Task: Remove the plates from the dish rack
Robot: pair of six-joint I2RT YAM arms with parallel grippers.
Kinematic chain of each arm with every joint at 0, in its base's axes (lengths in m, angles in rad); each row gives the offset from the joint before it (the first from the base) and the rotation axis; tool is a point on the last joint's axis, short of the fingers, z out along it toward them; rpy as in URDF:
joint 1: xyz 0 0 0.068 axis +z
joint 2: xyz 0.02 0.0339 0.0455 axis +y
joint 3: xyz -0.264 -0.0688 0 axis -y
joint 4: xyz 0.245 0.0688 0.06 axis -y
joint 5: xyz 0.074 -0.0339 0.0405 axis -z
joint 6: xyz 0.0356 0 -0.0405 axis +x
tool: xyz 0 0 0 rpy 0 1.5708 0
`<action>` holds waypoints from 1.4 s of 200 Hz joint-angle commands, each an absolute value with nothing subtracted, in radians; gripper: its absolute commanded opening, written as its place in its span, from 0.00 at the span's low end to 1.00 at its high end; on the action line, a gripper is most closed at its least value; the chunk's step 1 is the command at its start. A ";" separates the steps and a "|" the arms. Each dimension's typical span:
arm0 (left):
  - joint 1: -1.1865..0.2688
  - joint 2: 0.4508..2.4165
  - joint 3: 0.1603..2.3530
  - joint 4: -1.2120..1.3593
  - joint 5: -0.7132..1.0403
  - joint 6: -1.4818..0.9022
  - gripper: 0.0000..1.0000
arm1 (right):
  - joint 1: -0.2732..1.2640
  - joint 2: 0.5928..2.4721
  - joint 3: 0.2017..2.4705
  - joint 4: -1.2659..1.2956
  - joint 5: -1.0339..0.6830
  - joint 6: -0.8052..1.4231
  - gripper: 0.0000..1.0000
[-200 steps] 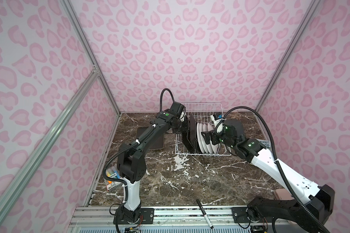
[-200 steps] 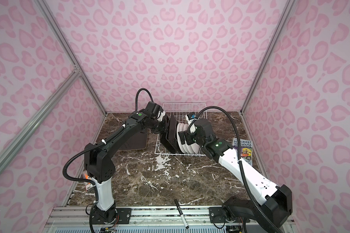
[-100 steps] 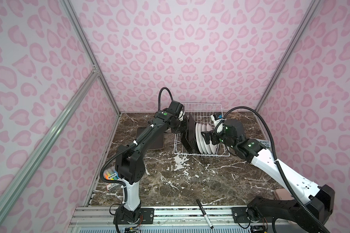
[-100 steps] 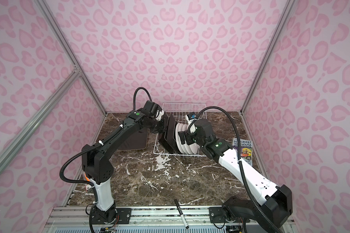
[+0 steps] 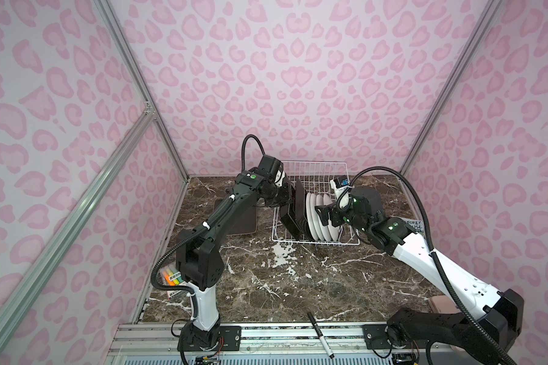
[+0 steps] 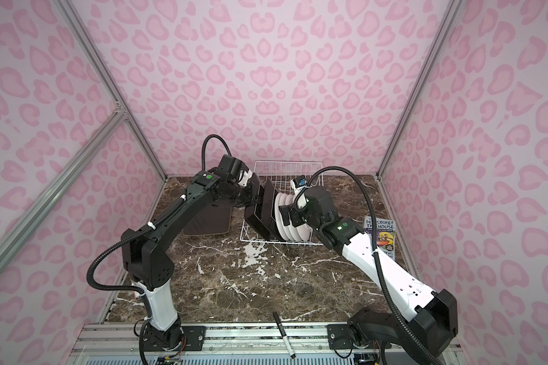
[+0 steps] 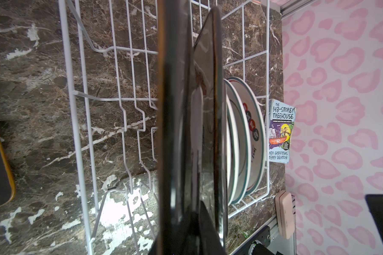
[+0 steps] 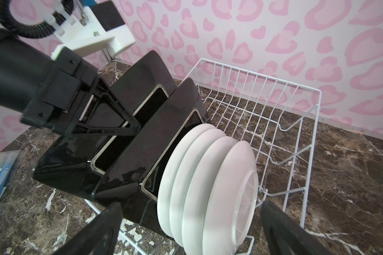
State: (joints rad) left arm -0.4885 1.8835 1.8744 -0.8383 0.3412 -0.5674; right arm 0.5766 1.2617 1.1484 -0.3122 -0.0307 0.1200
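Observation:
The white wire dish rack (image 5: 316, 172) (image 6: 290, 170) stands at the back of the marble table. In it stand two dark square plates and several round white plates (image 5: 321, 218) (image 8: 208, 176). My left gripper (image 5: 284, 196) (image 8: 111, 110) is shut on the upper edge of the outer square plate (image 5: 289, 219) (image 7: 175, 110) (image 8: 62, 161), which leans away from the other square plate (image 5: 301, 202) (image 8: 179, 106). My right gripper (image 5: 322, 215) (image 8: 189, 231) hangs open beside the round plates, one finger (image 8: 97, 231) on each side of them, touching nothing.
A dark flat square slab (image 5: 234, 218) lies left of the rack. A picture book (image 6: 380, 234) lies to the right by the wall. A pack of highlighters (image 5: 170, 278), a black marker (image 5: 320, 335) and a pink case (image 5: 440, 308) sit near the front.
The left gripper has tipped the outer square plate a little further away from its neighbour. The rack has slid slightly leftward. The right arm has hardly moved.

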 commanded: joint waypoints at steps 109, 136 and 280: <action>-0.456 1.787 1.867 -0.768 0.364 -0.563 0.04 | 0.577 1.268 1.156 -0.275 -0.052 0.132 0.99; -0.453 1.777 1.865 -0.776 0.359 -0.555 0.04 | 0.577 1.267 1.154 -0.273 -0.053 0.138 0.99; -0.406 1.689 1.871 -0.748 0.361 -0.468 0.04 | 0.577 1.292 1.166 -0.255 -0.075 0.155 0.99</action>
